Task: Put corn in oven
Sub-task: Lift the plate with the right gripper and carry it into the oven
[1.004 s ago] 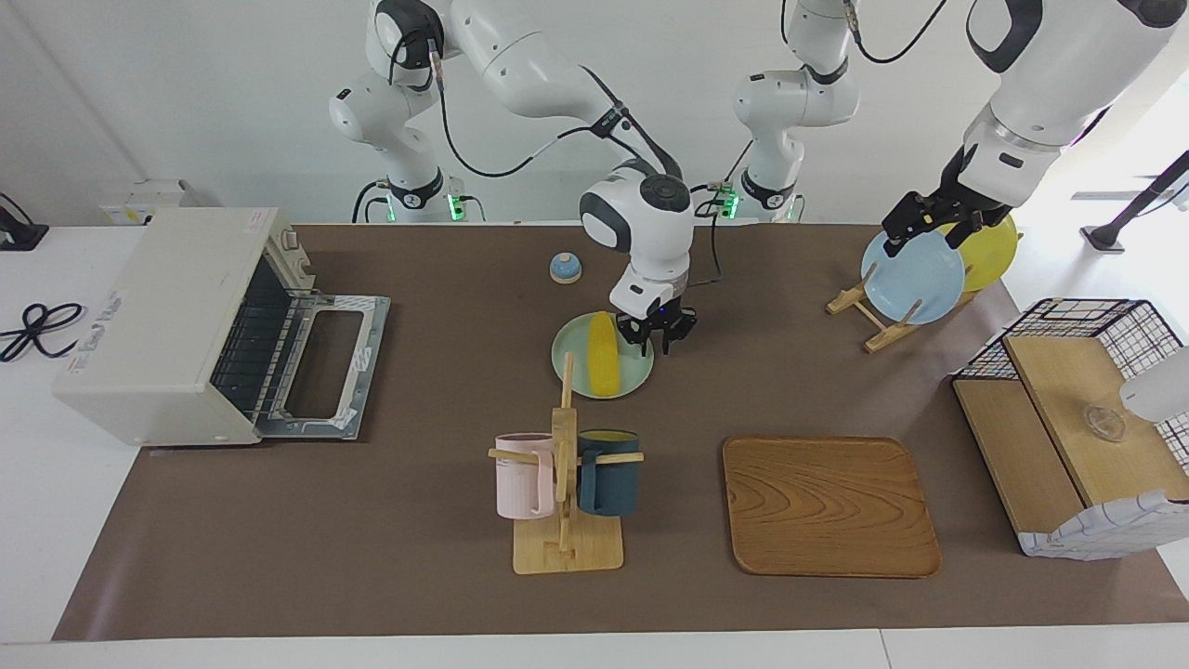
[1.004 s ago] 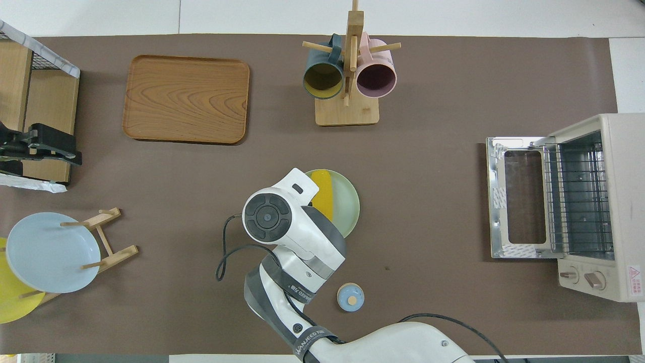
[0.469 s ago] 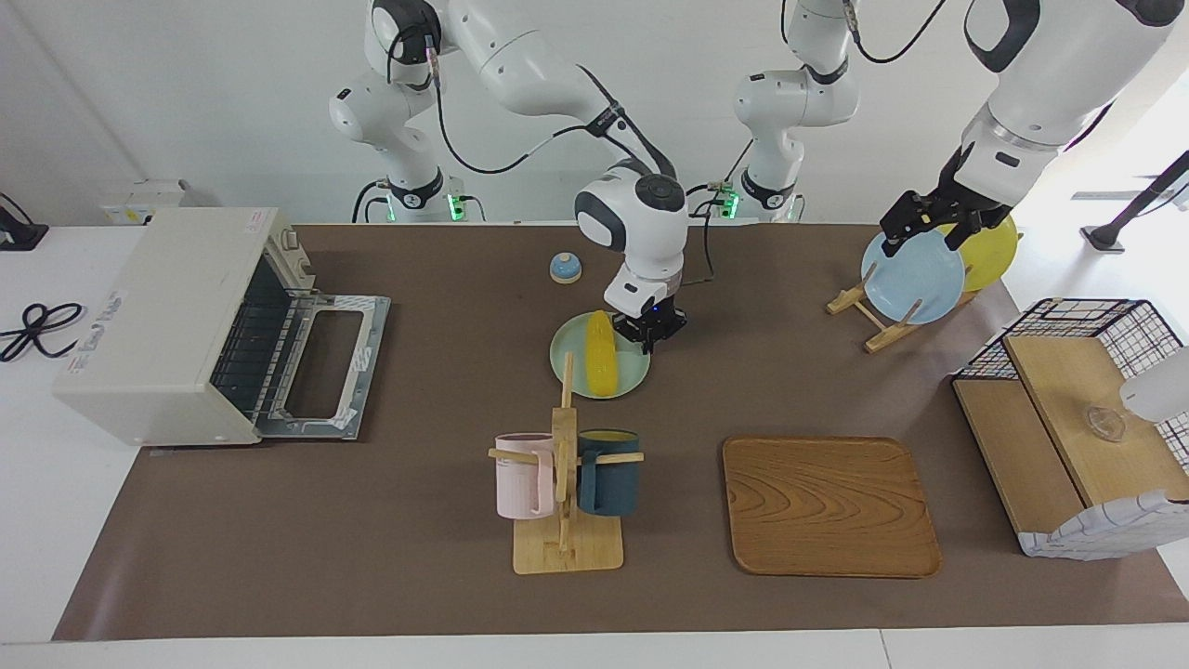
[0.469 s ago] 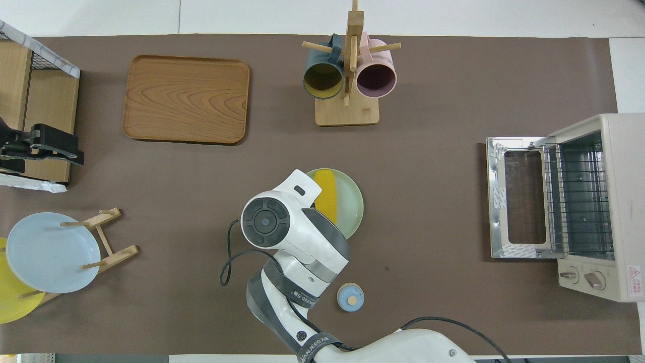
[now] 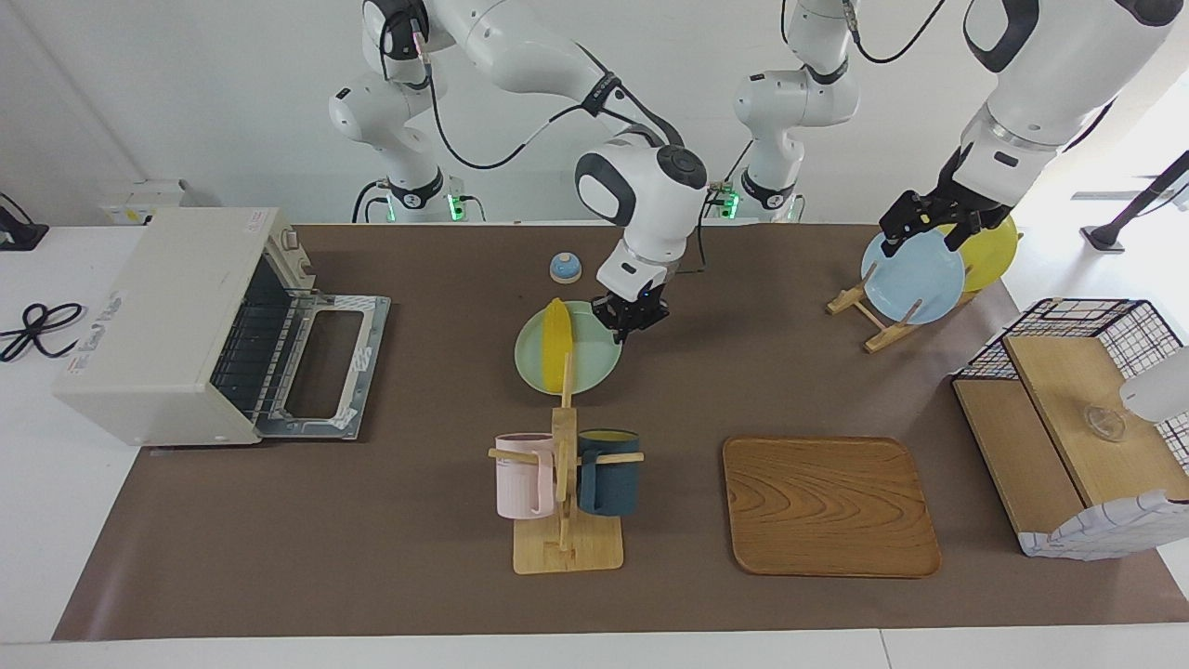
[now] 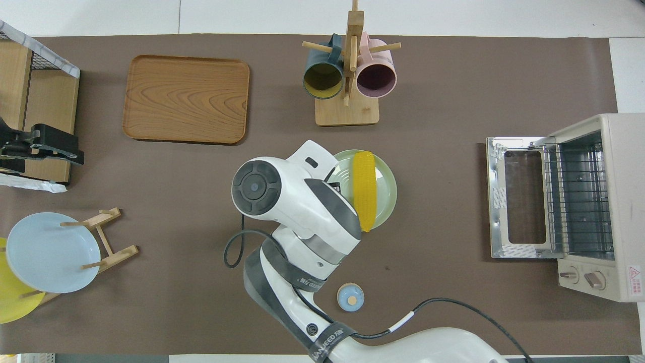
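The yellow corn (image 5: pixel 555 342) lies on a pale green plate (image 5: pixel 590 364) in the middle of the table; both show in the overhead view too, the corn (image 6: pixel 364 191) and the plate (image 6: pixel 385 177). My right gripper (image 5: pixel 632 316) is shut on the plate's rim at the edge toward the left arm's end. The off-white oven (image 5: pixel 158 316) stands at the right arm's end with its door (image 5: pixel 320 364) dropped open and its wire rack (image 6: pixel 577 196) showing. My left gripper (image 5: pixel 929 223) waits raised beside the plate rack.
A mug tree (image 5: pixel 564 483) with a pink and a dark blue mug stands farther from the robots than the plate. There are also a wooden tray (image 5: pixel 829 506), a small blue bell (image 5: pixel 565 268), a rack with a blue plate (image 5: pixel 915 279), and a wire-and-wood basket (image 5: pixel 1077 418).
My right gripper closed on the green plate's rim and moved it, with the corn on it, toward the oven. The left arm has not moved.
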Robot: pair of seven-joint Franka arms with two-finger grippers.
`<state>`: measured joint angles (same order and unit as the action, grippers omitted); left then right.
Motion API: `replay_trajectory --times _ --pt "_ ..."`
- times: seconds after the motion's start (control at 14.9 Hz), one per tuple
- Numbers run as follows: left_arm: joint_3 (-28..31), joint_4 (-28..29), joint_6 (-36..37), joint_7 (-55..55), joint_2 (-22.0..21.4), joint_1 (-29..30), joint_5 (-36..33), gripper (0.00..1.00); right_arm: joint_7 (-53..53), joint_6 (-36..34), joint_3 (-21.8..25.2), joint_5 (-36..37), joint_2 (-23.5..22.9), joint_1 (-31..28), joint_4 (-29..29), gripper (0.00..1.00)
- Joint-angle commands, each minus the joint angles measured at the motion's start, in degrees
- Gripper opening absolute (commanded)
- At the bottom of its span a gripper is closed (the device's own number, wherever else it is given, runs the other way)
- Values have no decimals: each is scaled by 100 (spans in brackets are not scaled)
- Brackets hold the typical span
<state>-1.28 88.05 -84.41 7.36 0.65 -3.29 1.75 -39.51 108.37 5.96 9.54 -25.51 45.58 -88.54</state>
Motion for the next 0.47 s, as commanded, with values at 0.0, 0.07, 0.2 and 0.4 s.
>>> replay_trajectory --times 0.0,0.07,0.2,0.4 --pt "5 45 -40 -33 -39 13 54 100 513 -325 -24 145 519 -609 -285 0" --pt "5 45 -31 -32 -39 13 54 100 619 -291 -33 145 695 -873 -530 0" --pt "5 45 -31 -32 -39 30 54 100 751 -229 -33 145 907 -1426 -865 0" --pt "5 54 -23 -24 -39 66 54 100 1146 -72 -42 145 1100 -2200 -1383 0"
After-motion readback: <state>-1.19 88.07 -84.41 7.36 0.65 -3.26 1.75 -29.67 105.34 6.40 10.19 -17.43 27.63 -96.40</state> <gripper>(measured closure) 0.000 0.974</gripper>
